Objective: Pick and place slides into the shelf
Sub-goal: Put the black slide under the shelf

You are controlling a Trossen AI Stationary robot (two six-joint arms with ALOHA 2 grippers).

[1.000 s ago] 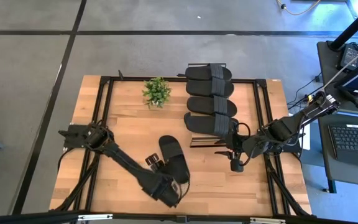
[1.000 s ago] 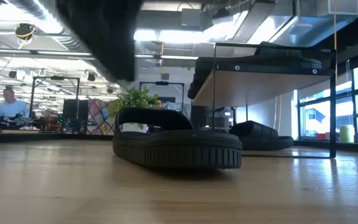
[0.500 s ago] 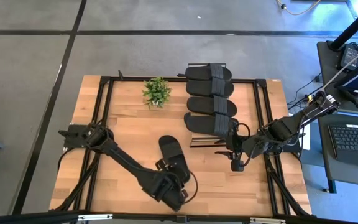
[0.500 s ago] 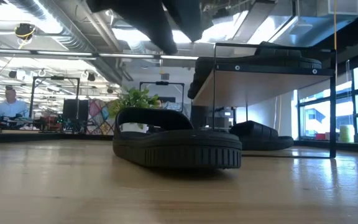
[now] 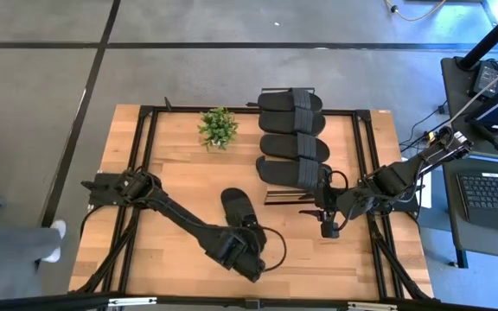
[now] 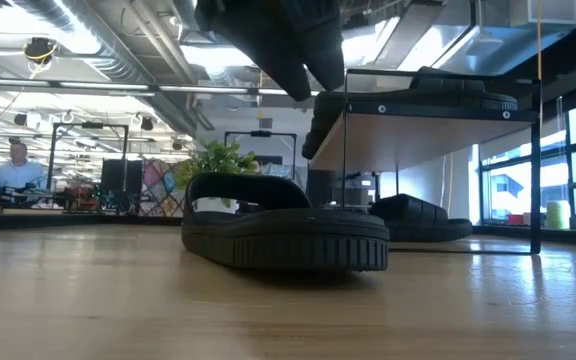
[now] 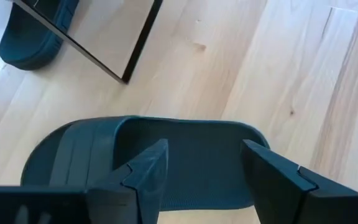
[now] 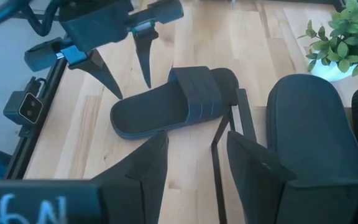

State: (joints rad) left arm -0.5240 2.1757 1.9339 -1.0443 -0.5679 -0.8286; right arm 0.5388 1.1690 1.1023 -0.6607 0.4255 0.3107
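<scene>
Lower centre, left gripper [image 5: 251, 244], jaws wide, hovers over a matte black slide sandal [image 5: 241, 214], seemingly to grasp; right gripper [image 5: 328, 226] waits, empty, jaws parted.

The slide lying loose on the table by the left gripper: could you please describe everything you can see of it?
The loose slide is a matte black open-toe sandal with an oval sole, ribbed sidewall and a wide ribbed strap. It lies flat, sole down, on the wooden tabletop, just in front of the shelf, apart from it. The left gripper hangs open above its heel end, fingers either side of the footbed; no contact shows. It looks like moulded rubber or foam.
</scene>
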